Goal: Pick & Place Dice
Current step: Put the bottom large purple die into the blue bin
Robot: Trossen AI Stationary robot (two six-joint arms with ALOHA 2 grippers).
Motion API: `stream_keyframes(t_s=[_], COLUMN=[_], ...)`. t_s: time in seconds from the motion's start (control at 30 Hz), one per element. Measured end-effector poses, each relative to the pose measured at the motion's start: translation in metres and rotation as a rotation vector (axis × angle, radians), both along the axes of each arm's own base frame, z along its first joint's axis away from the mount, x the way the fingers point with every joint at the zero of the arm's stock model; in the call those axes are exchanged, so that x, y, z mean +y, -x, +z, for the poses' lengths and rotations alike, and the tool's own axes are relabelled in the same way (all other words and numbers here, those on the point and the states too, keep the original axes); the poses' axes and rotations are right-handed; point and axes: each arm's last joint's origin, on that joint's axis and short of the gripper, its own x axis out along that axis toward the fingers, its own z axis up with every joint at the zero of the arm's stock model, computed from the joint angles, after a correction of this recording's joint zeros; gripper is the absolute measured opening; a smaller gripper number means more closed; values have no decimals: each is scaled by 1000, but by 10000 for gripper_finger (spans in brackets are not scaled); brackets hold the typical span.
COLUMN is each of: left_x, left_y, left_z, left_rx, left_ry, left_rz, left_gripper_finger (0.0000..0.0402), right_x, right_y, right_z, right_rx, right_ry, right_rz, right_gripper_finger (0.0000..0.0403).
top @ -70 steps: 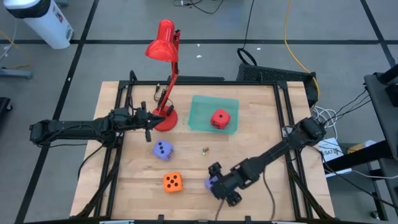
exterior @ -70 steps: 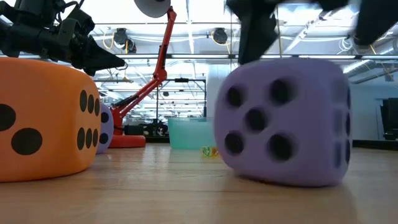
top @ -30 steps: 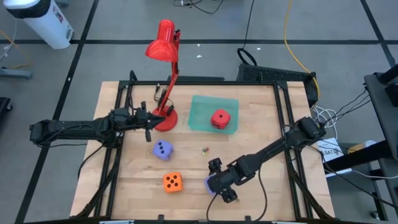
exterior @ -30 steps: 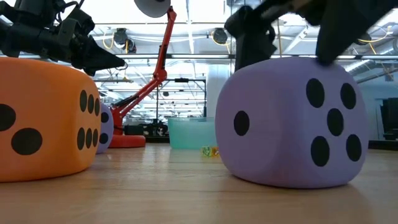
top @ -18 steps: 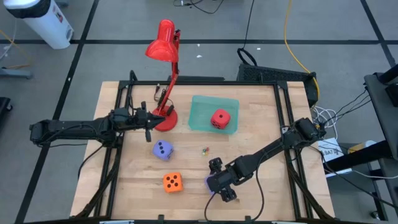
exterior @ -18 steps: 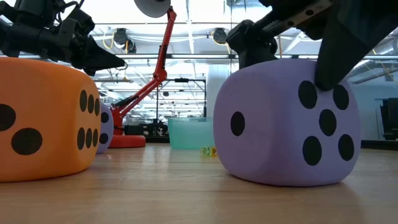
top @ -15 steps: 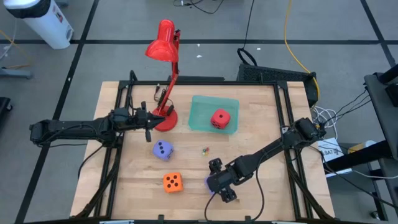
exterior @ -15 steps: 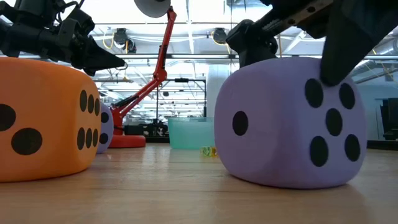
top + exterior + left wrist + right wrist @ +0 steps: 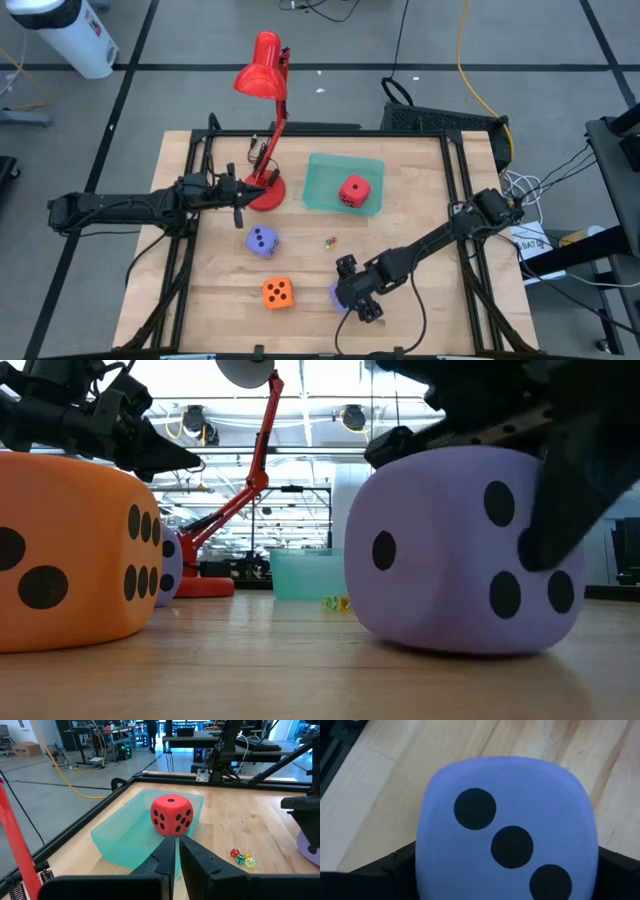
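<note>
The right gripper [image 9: 350,294] has been lowered further over the purple-blue die [image 9: 460,550], fingers just starting to close around it. The die is near the table's front edge [image 9: 300,350]. The left gripper [image 9: 238,192], pressed together, is held by the lamp base [image 9: 265,192].

On my feed a red desk lamp [image 9: 266,120] stands toward the far edge of the wooden surface [image 9: 410,200], a flat teal tray [image 9: 325,180] just beside its base. A few tiny coloured beads [image 9: 329,241] lie mid-surface. A white cylinder [image 9: 65,35] sits on the floor.

Even overhead light filled the room, with bright ceiling lamps [image 9: 352,417] glaring in the low view. The nearest purple die [image 9: 460,550] looked soft there. Shadows on the table [image 9: 420,210] were faint.
</note>
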Motion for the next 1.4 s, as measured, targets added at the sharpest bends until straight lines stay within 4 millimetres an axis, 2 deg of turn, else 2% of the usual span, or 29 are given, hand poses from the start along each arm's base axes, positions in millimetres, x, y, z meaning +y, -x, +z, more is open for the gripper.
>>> stream_keyframes(t_s=[0.07,0.23,0.37,0.47,0.63,0.7,0.83,0.97,1.1,1.2,1.33,1.4], left_x=[0,0,0,0,0,0,0,0,0,0,0,0], left_y=[0,0,0,0,0,0,0,0,0,0,0,0], left_z=[0,0,0,0,0,0,0,0,0,0,0,0], left_rx=[0,0,0,0,-1,-1,0,4,5,7,7,7], left_ry=[0,0,0,0,-1,-1,-2,-20,-21,-21,-21,-21], left_rz=[1,0,1,0,1,1,1,-2,-3,-2,-3,-3], left_gripper_finger=[37,37,37,37,37,37,37,37,37,37,37,37], right_x=[-1,-10,-28,-57,-127,-158,-217,-256,-274,-281,-282,-277], right_y=[1,1,5,9,3,-1,-11,-22,-29,-32,-32,-32], right_z=[7,33,74,99,120,119,100,74,51,40,39,46], right_rx=[-22,-144,-298,-377,-445,-437,-369,-320,-265,-245,-244,-263], right_ry=[-4,32,26,81,153,179,203,142,218,232,214,166], right_rz=[-5,-84,-166,-310,-524,-607,-715,-738,-704,-740,-729,-686], right_gripper_finger=[355,355,355,355,355,354,354,354,358,384,377,387])
